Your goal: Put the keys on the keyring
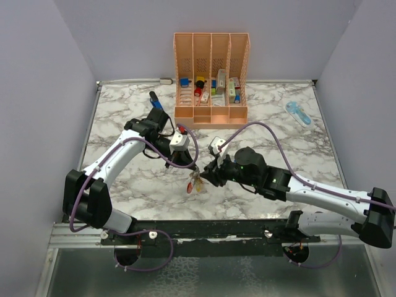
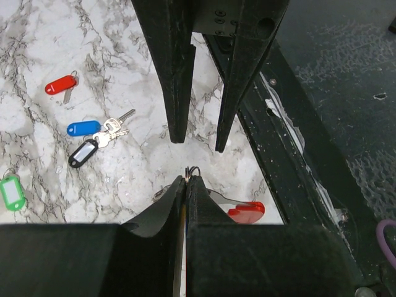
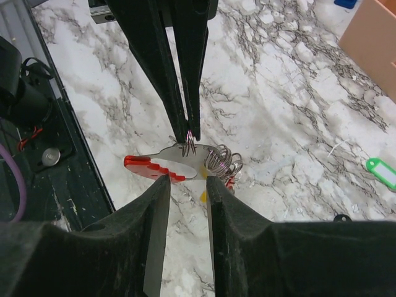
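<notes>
My left gripper is shut on the wire ring of the keyring, held above the marble table. A red-edged metal tab and a coil of rings hang from it. My right gripper stands open right beside the tab, nothing between its fingers. In the top view both grippers, left and right, meet near the table's front, with the keyring dangling below. Loose keys lie on the table: red, blue, black, green.
A peach slotted organizer with small coloured items stands at the back centre. A blue pen-like tool lies at its left, a light-blue object at the back right. The black front rail runs just beyond the grippers.
</notes>
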